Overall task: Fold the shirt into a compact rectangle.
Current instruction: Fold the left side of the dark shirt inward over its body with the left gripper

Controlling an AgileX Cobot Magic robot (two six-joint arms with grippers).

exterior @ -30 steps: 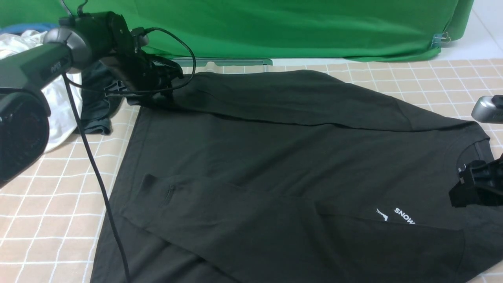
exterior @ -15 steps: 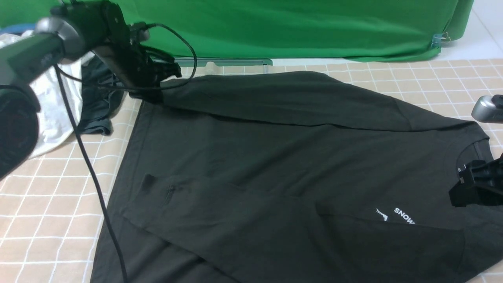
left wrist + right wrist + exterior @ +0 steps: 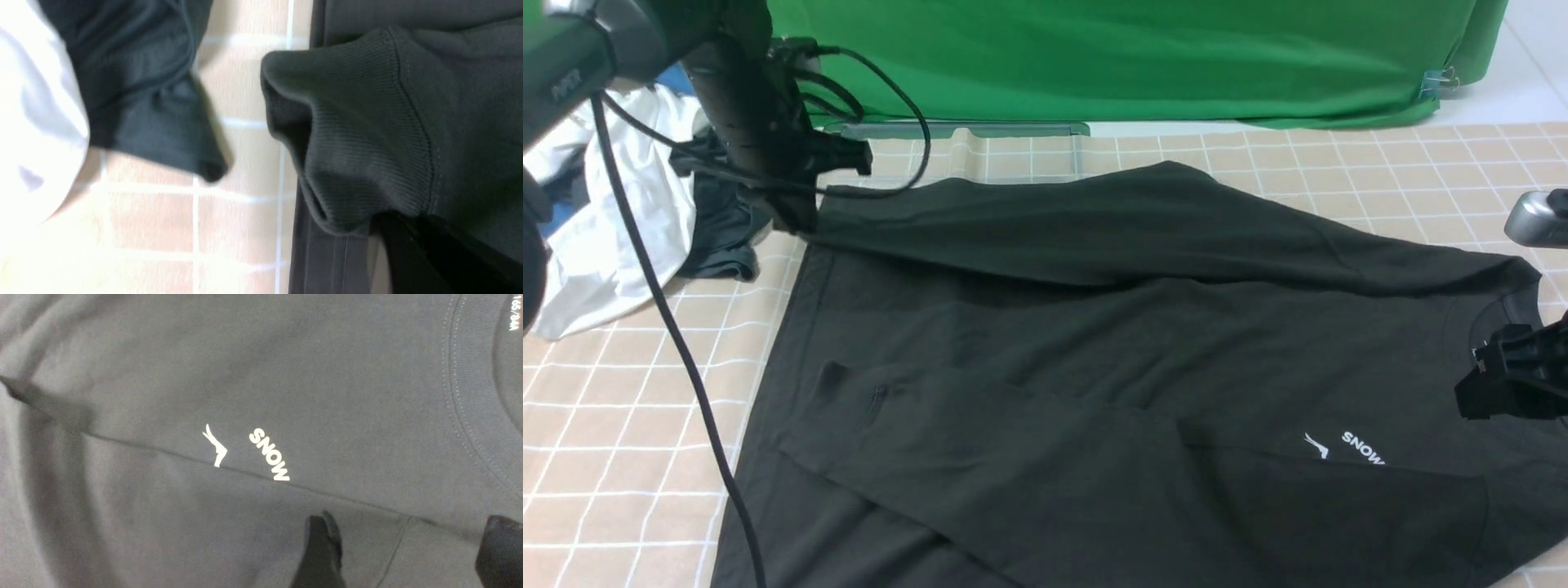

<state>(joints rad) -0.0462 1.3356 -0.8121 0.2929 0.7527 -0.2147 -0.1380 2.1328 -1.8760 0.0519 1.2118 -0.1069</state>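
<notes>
Sleeve fold in hand: left gripper clamps shirt cuff; right gripper wide, print below it. Next: release cuff.

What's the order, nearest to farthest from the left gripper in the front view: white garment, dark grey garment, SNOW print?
1. Dark grey garment, just left of the left gripper.
2. White garment, further left.
3. SNOW print, far right.
</notes>
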